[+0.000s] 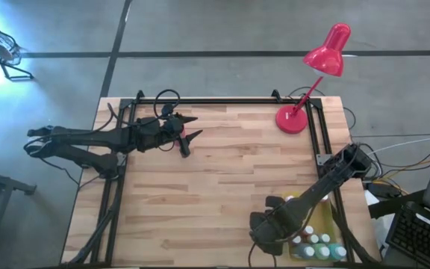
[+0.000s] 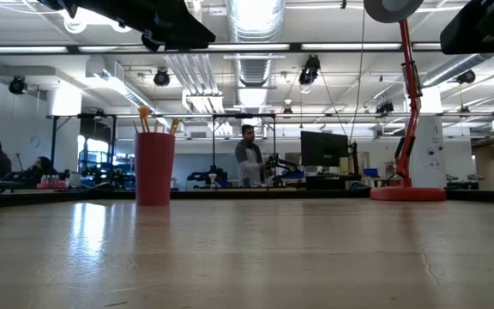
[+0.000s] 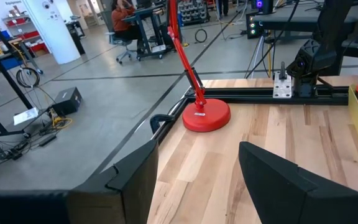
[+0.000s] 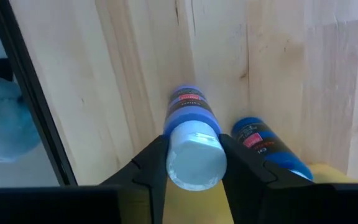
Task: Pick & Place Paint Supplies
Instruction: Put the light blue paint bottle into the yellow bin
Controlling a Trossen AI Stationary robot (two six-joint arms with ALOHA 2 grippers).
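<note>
In the right wrist view, my right gripper (image 4: 194, 163) is shut on a blue paint bottle (image 4: 190, 112) with a white cap (image 4: 194, 158). A second blue bottle (image 4: 267, 148) stands close beside it, at the edge of the yellow tray (image 4: 328, 169). The high view shows this gripper (image 1: 266, 230) at the table's near right, left of the tray (image 1: 298, 252), which holds several white-capped bottles (image 1: 319, 240). My left gripper (image 1: 189, 133) waits open near the far left. In the low view, a red cup (image 2: 154, 167) holds brushes (image 2: 144, 118). My right gripper pinches the blue bottle's white cap between its two fingers (image 4: 151, 165). The fingers come from above, pointing down, and the bottle stays roughly upright with its cap toward the wrist. Its base is hidden, so lifted or standing cannot be told.
The red desk lamp has its base (image 1: 291, 119) at the far right of the table and its head (image 1: 328, 51) beyond the far edge. A black frame rail (image 1: 222, 100) runs along the table's edges. Bare wood (image 1: 230, 179) lies between the two arms. People stand in the room behind.
</note>
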